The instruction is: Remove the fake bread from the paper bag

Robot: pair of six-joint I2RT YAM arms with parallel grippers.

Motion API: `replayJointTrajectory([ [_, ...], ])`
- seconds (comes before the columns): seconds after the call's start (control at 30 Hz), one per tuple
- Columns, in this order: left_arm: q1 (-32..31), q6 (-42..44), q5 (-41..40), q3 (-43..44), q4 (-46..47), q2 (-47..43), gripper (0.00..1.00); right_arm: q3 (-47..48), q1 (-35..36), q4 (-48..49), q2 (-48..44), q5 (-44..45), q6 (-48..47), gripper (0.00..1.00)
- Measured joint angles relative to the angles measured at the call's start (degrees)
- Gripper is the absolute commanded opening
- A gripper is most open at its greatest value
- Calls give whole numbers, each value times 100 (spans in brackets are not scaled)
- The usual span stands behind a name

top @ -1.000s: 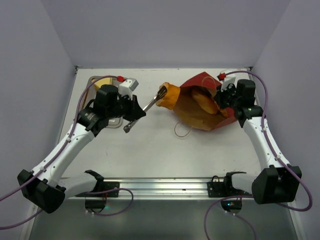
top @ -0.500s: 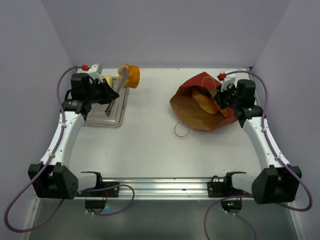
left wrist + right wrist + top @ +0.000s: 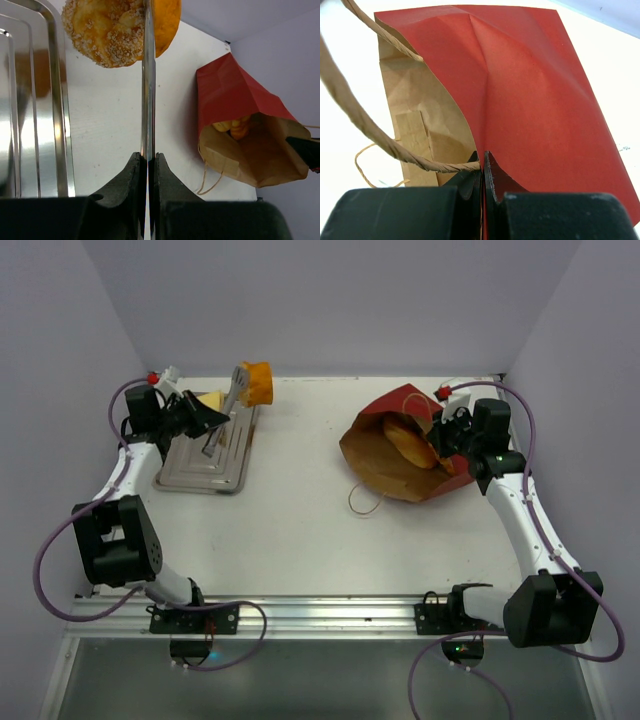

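Left wrist view runs along the steel tongs (image 3: pixel 148 90) that my left gripper (image 3: pixel 148 159) is clamped on. That squeeze is what pins the crumbed bread roll (image 3: pixel 107 27) at their far tip, near the far corner of the steel tray (image 3: pixel 30 100). I judge it is there to be set down.

My right gripper (image 3: pixel 482 167) is pressed together on the red wall of the paper bag (image 3: pixel 520 90), just where a string handle (image 3: pixel 385 145) meets the rim. That pinch props the mouth open toward my other arm. The bag lies on its side at the right of the table (image 3: pixel 300 520), well apart from the tray. A second bread (image 3: pixel 405 440) lies inside it, so the job is not finished.

The tongs show edge-on, so I cannot separate their two blades. The roll's top is cut off. Whether it hangs or touches down I cannot tell, nor what else the bag's fold hides.
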Motion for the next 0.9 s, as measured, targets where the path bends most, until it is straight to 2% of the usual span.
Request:
replayJointTrajectory([
  [0.33,289,-120,289,0,450,721,0,0,-22,0,11,-76,2,0],
  [0.9,573,-120,297,-96,542,944,0,-4,-26,37,37,-94,9,0],
])
